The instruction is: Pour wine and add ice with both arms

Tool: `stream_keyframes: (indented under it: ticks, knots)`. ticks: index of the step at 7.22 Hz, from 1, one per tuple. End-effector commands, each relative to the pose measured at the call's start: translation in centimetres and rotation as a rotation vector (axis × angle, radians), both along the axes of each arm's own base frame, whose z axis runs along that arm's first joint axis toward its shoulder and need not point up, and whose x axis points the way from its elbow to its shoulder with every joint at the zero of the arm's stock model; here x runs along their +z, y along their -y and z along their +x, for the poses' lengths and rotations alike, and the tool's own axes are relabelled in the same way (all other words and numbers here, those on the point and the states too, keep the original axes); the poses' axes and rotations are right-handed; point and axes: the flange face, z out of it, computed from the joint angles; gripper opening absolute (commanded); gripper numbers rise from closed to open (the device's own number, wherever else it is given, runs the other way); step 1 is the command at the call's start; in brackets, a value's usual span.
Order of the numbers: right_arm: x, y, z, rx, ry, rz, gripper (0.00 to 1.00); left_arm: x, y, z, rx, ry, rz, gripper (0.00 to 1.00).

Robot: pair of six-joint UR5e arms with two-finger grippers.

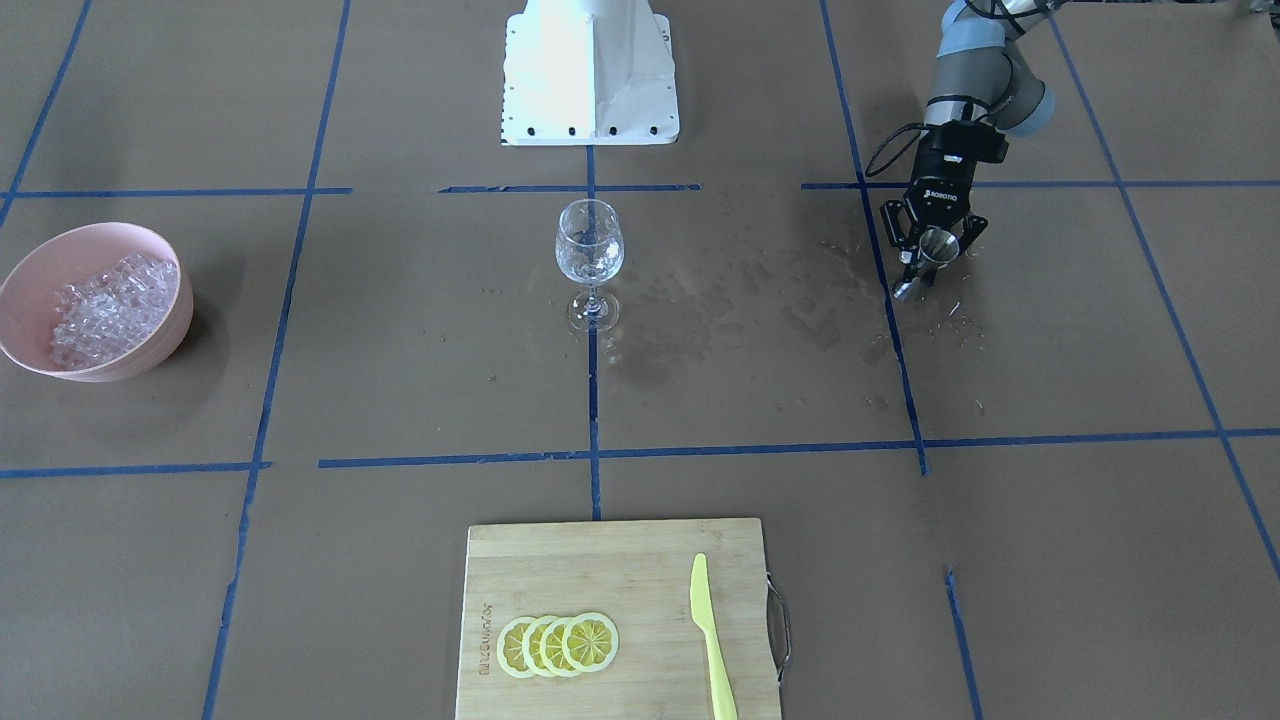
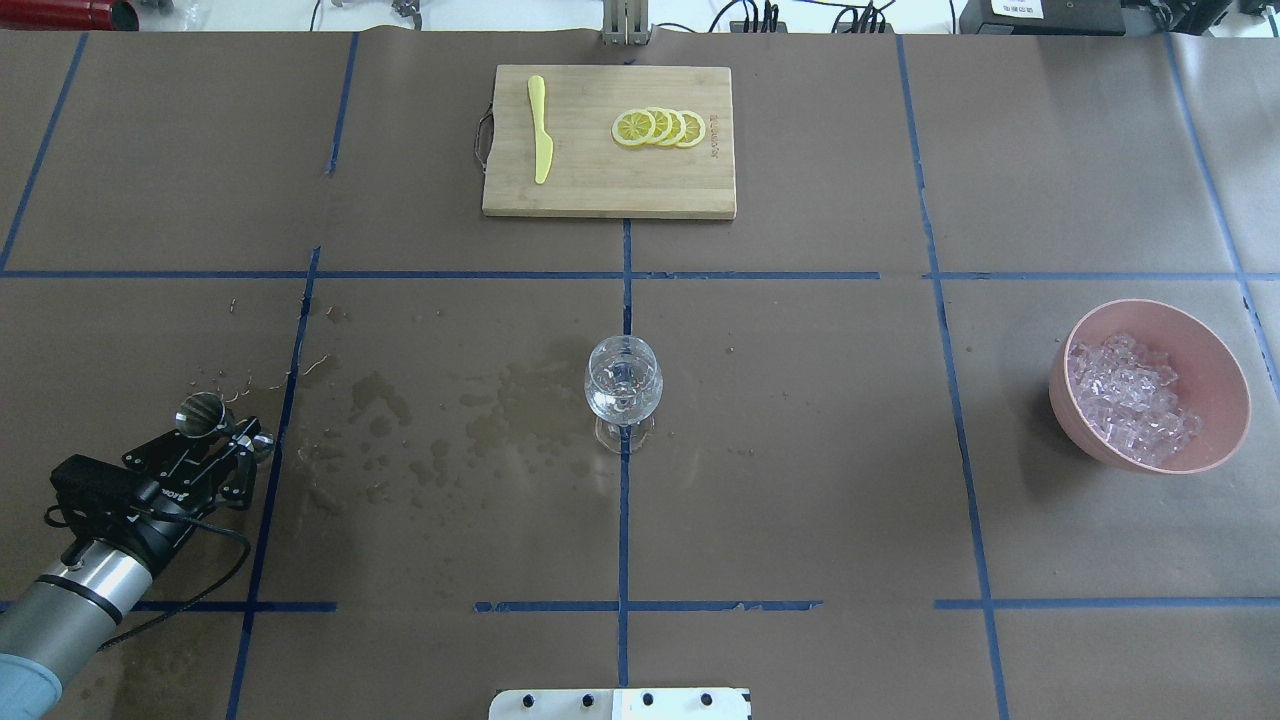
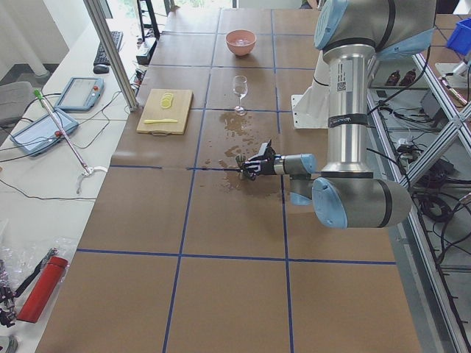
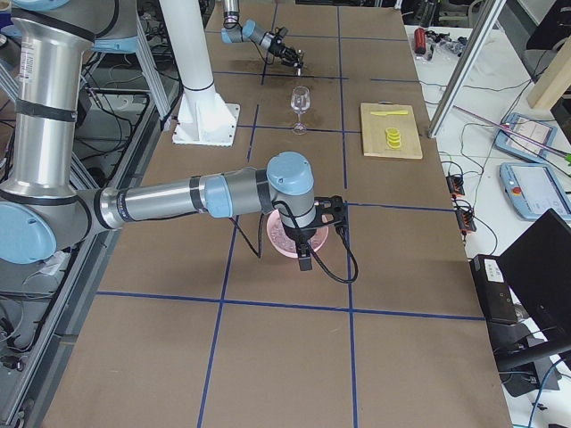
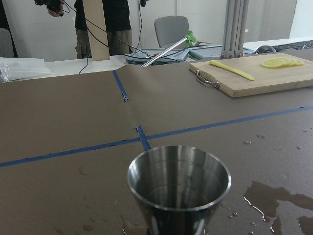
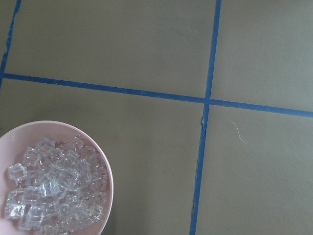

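Observation:
An empty-looking wine glass (image 2: 623,380) stands at the table's centre on a blue tape line. No wine shows in any view. The ice (image 2: 1130,400) is heaped in a pink bowl (image 2: 1226,372) on my right side, also visible from the right wrist camera as ice (image 6: 49,191). My left gripper (image 2: 232,432) is low over the table on my left, opening to let go of a steel jigger (image 1: 935,248) whose open mouth (image 5: 178,178) faces up. My right gripper (image 4: 303,234) hangs over the pink bowl; I cannot tell whether it is open or shut.
A bamboo cutting board (image 2: 600,180) at the far edge carries lemon slices (image 2: 660,127) and a yellow knife (image 2: 541,130). Wet patches (image 2: 470,400) darken the paper between the glass and my left gripper. The white pedestal base (image 1: 590,75) sits at the robot's side.

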Motion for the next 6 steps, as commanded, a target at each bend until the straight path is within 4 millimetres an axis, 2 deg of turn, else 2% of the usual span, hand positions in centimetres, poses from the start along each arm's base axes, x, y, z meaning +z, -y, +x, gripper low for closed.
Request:
stream_keyframes:
  ticks: [1, 2, 3, 6]
  knots:
    - [0.0, 0.0, 0.0, 0.000, 0.000, 0.000, 1.00, -0.2, 0.0, 0.0, 0.000, -0.003, 0.000, 0.64]
    - [0.0, 0.0, 0.0, 0.000, 0.000, 0.000, 1.00, -0.3, 0.0, 0.0, -0.001, -0.008, 0.001, 0.80]
    - [0.0, 0.0, 0.0, 0.000, 0.000, 0.000, 1.00, -0.7, 0.1, -0.4, -0.027, -0.027, 0.009, 1.00]
    - [0.1, 0.0, 0.0, 0.001, 0.000, -0.003, 1.00, -1.5, 0.5, -2.2, -0.141, -0.101, 0.045, 1.00]
